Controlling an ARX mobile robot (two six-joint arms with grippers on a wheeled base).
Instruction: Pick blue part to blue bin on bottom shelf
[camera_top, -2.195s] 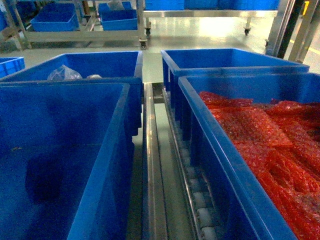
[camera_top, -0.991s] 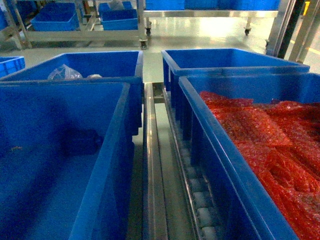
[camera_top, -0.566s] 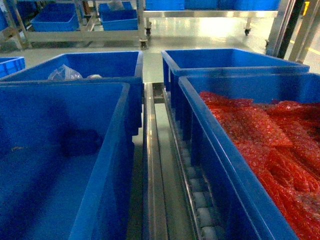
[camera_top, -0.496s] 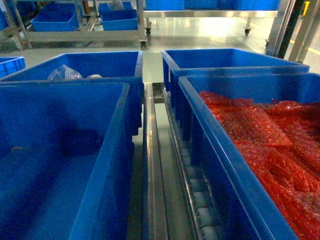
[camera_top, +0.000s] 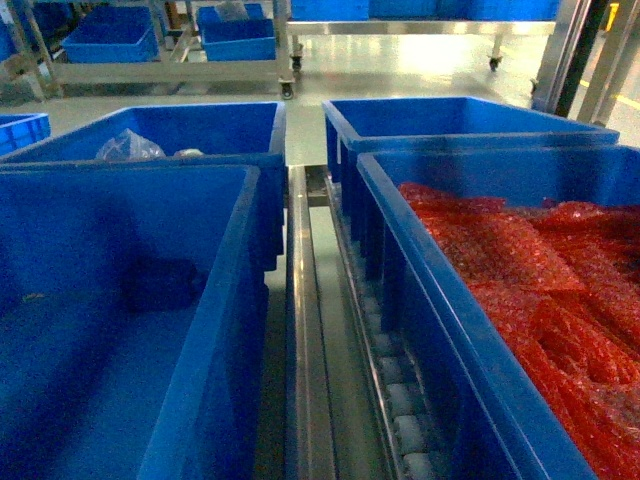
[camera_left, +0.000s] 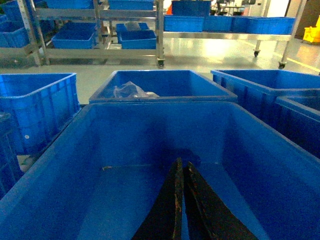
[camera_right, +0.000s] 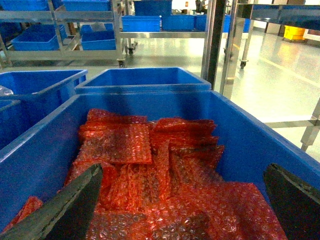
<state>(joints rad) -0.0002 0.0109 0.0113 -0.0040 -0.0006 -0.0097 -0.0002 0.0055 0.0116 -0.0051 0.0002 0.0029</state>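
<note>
A dark blue lump, which looks like the blue part (camera_top: 160, 285), lies on the floor of the near left blue bin (camera_top: 240, 260), close to its far wall. In the left wrist view my left gripper (camera_left: 181, 162) is inside that bin (camera_left: 150, 130), shut with nothing between its fingers, and the part (camera_left: 194, 158) shows dimly just past the tips. My right gripper (camera_right: 182, 170) hangs open over red bubble-wrap bags (camera_right: 150, 165). The bins stand on the bottom shelf (camera_top: 300, 330), on metal rails with white rollers (camera_top: 405, 400). Neither gripper shows in the head view.
The near right bin (camera_top: 420, 290) is full of red bubble-wrap bags. Behind stand two more blue bins: the left one (camera_top: 200, 135) holds a clear plastic bag (camera_top: 128, 147). Steel racks with blue bins (camera_top: 110, 35) line the back, and a steel post (camera_right: 214, 40) rises at right.
A broad dark patch low on the left bin's floor 2.2 s ago is gone. The dark blue lump has lain near the far wall for the last second, unmoved.
</note>
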